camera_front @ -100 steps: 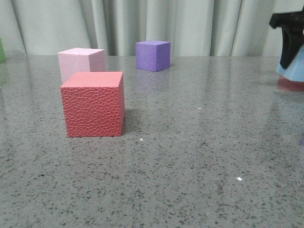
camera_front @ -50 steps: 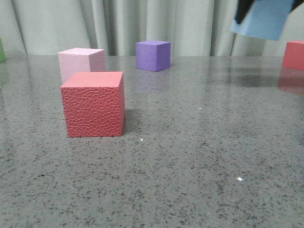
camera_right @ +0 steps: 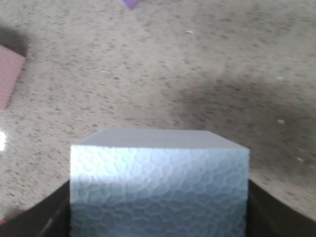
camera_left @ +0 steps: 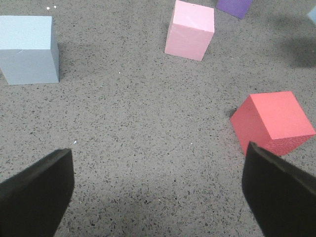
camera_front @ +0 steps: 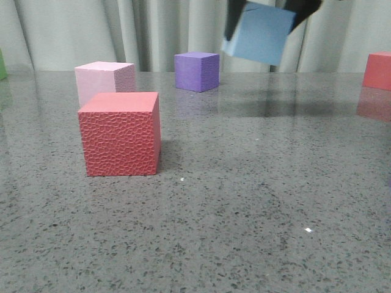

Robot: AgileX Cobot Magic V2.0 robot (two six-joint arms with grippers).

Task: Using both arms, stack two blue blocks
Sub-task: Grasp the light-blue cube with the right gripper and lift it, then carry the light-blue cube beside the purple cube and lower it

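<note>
Front view shows me one blue block (camera_front: 261,33) in the air, tilted, clamped in my right gripper (camera_front: 269,12) above the far table (camera_front: 244,201), near the purple cube (camera_front: 196,71). So the pick-up is done; stacking remains. The other blue block (camera_left: 27,49) sits on the table in my left wrist view, apart from the pink cube (camera_left: 190,30) and red cube (camera_left: 274,123). My left gripper (camera_left: 158,190) hangs spread wide, holding nothing. Both blocks look pale sky-blue and matte; the lifted one shows a pebbled face.
</note>
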